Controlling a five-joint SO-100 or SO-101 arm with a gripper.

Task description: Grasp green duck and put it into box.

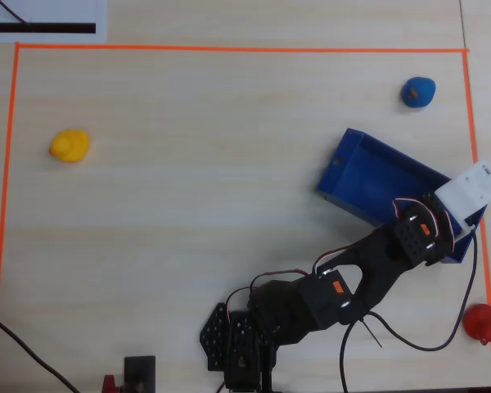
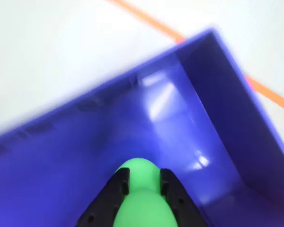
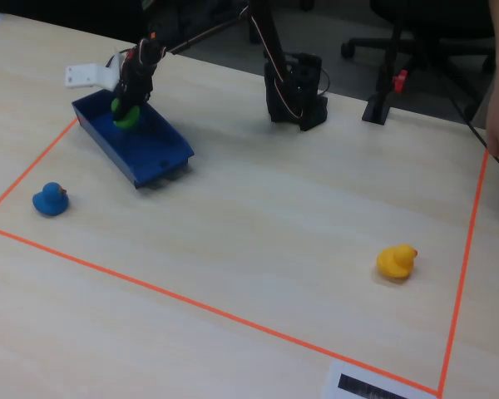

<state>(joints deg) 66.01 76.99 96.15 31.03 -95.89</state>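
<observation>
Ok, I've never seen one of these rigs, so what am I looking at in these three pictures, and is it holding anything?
It is a small black robot arm bolted to a pale wooden table, with a two-finger gripper at its end. One picture looks straight down from above, one comes from a camera riding on the gripper, and one from a camera standing across the table. Orange tape marks the work area. On the table lie a yellow duck, a blue duck, a red object and a dark blue box. The gripper is shut on the green duck, holding it just above or inside the box; whether it touches the floor cannot be told.
</observation>
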